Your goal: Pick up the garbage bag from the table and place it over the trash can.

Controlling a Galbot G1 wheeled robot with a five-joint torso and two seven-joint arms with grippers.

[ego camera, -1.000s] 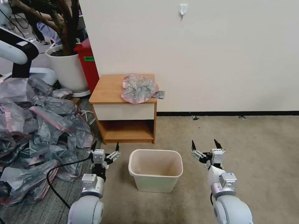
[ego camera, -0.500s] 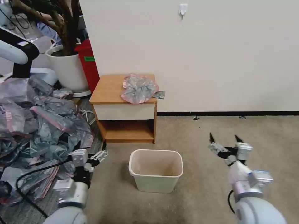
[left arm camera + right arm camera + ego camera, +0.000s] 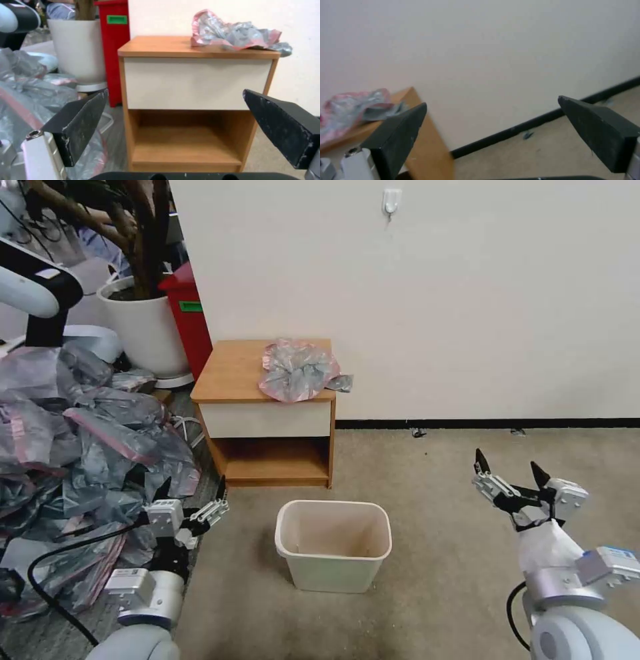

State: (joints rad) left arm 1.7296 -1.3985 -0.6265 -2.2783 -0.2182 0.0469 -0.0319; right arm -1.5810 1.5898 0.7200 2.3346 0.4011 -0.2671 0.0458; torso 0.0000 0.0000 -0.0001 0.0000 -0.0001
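The crinkled translucent grey garbage bag with a pink-red edge [image 3: 297, 370] lies untouched on the small light-brown wooden desk [image 3: 233, 370] behind the empty cream-beige plastic trash can [image 3: 333, 544], while the left claw [image 3: 189, 495] and right claw [image 3: 511, 477], both spread, have swung outward, so grasping has not begun.

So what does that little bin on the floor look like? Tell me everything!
The bin is small, cream-beige and looks like plastic. It is rectangular with rounded corners and a rolled rim. It stands upright on the carpet, in front of the table and apart from it. It is open on top with no bag over it, and looks empty, with brownish marks inside. Nothing touches it; the left gripper and right gripper hang off to either side.
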